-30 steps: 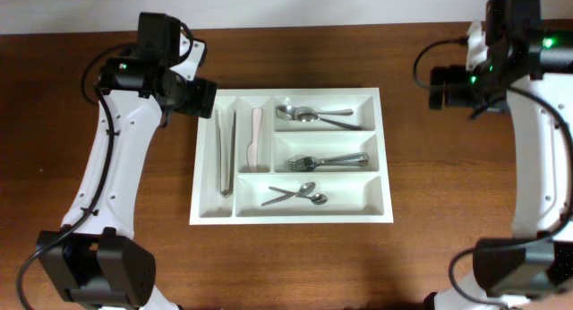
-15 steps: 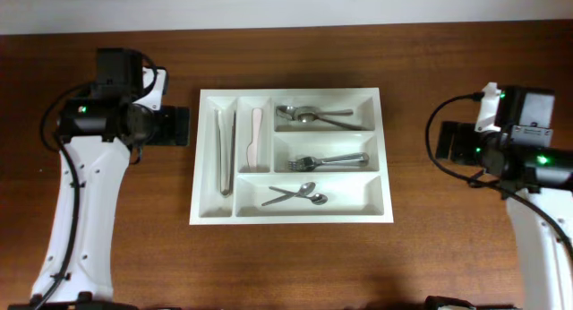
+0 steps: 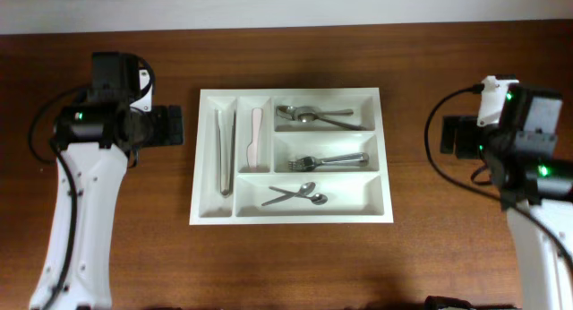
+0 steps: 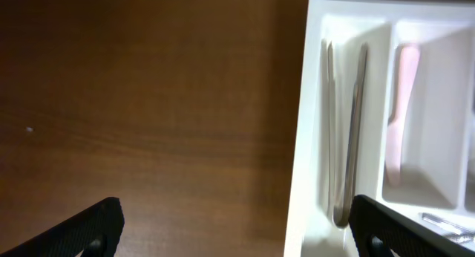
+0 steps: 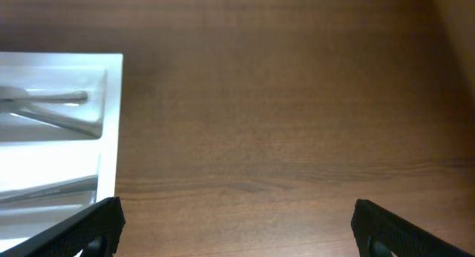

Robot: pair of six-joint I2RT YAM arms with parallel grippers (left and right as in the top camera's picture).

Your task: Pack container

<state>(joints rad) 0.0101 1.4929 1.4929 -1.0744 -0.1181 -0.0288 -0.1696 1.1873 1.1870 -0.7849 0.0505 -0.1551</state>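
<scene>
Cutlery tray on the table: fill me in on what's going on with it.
Nothing is being handled right now. The white cutlery tray sits mid-table with all five compartments occupied: long metal pieces, a pale knife, spoons, forks and small spoons. The left hand and right hand hang open and empty over the wooden table, one on either side of it.

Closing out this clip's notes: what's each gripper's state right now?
Left gripper: open, holding nothing.
Right gripper: open, holding nothing.
</scene>
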